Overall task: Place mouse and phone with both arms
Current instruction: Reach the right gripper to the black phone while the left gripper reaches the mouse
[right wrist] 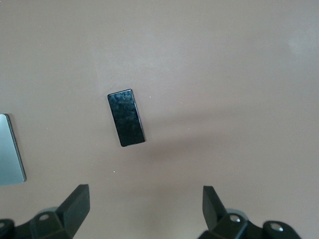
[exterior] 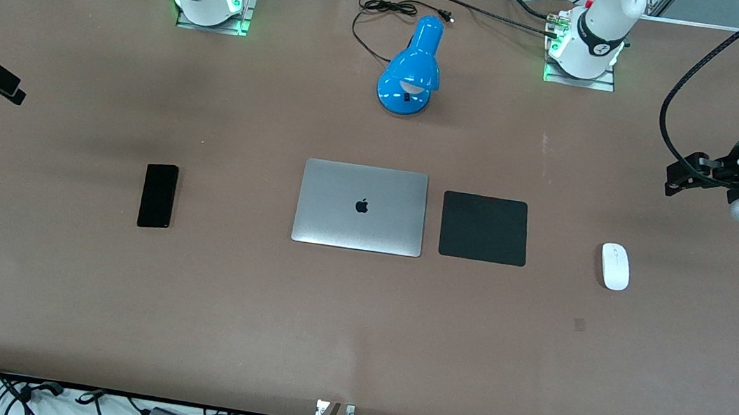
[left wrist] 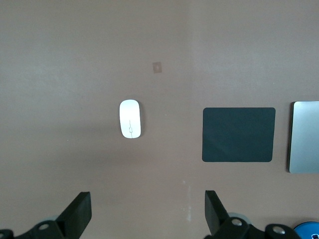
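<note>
Across the front view, the phone [exterior: 158, 196] and mouse [exterior: 615, 266] lie at opposite table [exterior: 354, 332] ends.

Left wrist: left claw [left wrist: 144, 211] released, high over the mouse [left wrist: 130, 118].

Right wrist: right claw [right wrist: 144, 209] released over the phone [right wrist: 126, 117]; its slim, glossy edges may slip.

White jointed arms [exterior: 592, 34] with dark grey joint bands, green-lit bases, thick black cables, matte black angular fingers [left wrist: 215, 211]
</note>
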You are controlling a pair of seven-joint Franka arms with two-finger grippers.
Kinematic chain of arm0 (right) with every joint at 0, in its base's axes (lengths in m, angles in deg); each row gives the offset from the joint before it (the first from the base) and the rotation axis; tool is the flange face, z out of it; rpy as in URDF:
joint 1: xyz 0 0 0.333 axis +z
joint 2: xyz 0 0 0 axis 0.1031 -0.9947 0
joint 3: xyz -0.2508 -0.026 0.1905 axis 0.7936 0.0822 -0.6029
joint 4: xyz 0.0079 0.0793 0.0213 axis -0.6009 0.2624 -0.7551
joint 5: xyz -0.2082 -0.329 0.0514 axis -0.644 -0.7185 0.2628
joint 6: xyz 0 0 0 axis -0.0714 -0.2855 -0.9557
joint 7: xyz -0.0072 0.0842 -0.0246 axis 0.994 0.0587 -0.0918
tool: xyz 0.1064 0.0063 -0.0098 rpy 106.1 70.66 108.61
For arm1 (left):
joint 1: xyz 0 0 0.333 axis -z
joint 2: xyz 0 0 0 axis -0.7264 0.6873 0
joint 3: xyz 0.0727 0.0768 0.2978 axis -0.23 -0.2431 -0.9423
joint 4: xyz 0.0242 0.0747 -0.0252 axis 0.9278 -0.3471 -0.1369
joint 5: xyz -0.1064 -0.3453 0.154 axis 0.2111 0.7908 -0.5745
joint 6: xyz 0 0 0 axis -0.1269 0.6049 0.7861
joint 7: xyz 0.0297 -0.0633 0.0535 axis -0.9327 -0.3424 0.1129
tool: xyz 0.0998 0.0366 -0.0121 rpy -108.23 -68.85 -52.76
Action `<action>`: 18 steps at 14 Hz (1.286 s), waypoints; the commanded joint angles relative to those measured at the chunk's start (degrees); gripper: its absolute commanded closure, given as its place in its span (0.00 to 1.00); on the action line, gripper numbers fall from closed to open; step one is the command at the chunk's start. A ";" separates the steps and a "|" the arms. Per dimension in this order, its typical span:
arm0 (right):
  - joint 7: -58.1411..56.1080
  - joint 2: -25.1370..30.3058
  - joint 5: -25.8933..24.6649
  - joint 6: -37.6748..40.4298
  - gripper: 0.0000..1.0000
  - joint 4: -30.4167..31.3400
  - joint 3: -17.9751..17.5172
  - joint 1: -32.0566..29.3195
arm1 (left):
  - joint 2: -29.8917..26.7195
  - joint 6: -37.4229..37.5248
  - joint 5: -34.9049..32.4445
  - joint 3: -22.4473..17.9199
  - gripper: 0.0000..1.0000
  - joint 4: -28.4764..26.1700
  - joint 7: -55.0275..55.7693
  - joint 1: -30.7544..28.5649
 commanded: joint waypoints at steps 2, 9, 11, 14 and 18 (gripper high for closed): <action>-1.11 -0.24 -0.79 1.71 0.00 -1.19 -0.21 -0.48 | -0.91 0.18 1.04 -0.83 0.00 -0.92 -1.18 0.64; -2.25 -7.26 -0.70 -1.00 0.00 -1.63 -0.47 0.04 | 0.67 4.47 1.66 -1.09 0.00 -0.30 -0.65 0.55; -2.07 -12.86 -0.35 -2.76 0.00 -1.54 -0.56 2.58 | 3.64 4.40 1.48 -1.36 0.00 0.66 -1.00 0.64; -1.38 -22.97 0.35 -10.92 0.00 -1.01 -0.56 6.88 | 9.44 4.31 0.86 -1.54 0.00 3.65 -1.18 -2.24; -1.02 -28.01 0.27 -19.98 0.00 4.07 -0.56 8.31 | 16.57 -4.80 0.78 -1.62 0.00 0.07 -6.51 -6.38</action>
